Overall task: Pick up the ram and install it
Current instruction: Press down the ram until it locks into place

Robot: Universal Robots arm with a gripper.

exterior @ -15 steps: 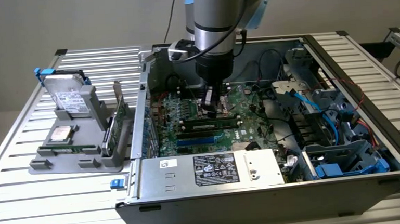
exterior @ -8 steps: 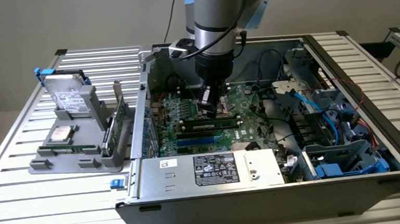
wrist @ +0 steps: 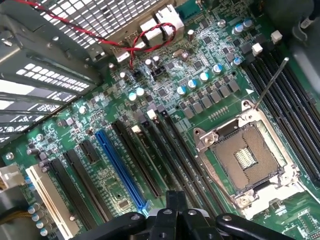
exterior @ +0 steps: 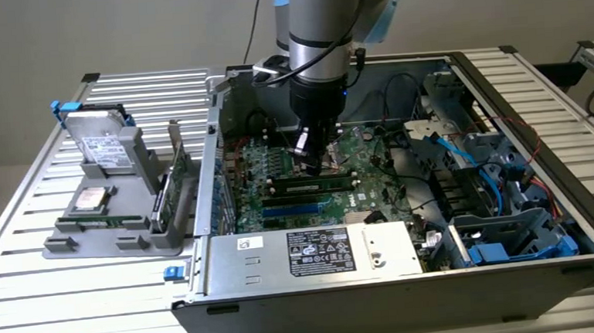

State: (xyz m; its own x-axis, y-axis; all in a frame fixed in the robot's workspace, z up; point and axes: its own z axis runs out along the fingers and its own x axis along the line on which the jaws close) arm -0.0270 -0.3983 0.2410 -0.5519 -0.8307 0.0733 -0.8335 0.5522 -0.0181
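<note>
The ram, a long green stick with black chips, lies along a memory slot on the motherboard inside the open computer case. My gripper reaches down into the case and hangs just above the ram's middle; I cannot tell whether it touches it. In the wrist view the gripper is shut, and nothing shows between its dark fingers. Beneath them lie black expansion slots, a blue slot and the open CPU socket.
A grey stand at the exterior view's left holds a silver hard drive, a taller green card and another narrow green stick. The power supply fills the case's near side. Blue and black cables crowd the right.
</note>
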